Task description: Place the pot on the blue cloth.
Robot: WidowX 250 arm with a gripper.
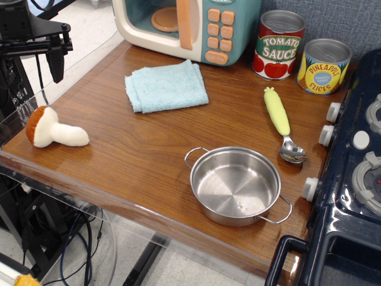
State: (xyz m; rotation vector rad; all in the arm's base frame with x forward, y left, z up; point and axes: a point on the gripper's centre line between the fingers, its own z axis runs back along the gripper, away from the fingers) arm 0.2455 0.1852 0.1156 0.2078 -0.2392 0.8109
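The pot (236,185) is a shallow shiny steel pot with two wire loop handles. It stands upright and empty near the front edge of the wooden table. The blue cloth (166,86) lies folded and flat further back and to the left, in front of the toy microwave, apart from the pot. My gripper (52,56) is a black assembly at the far top left, over the table's left edge, well away from both. It holds nothing. Only one dark finger shows clearly, so I cannot tell how far the jaws stand apart.
A toy microwave (190,27) stands at the back. A tomato sauce can (278,46) and a pineapple can (323,67) stand at the back right. A yellow-handled spoon (282,121) lies just behind the pot. A plush mushroom (52,129) lies at the left. A toy stove (357,173) borders the right.
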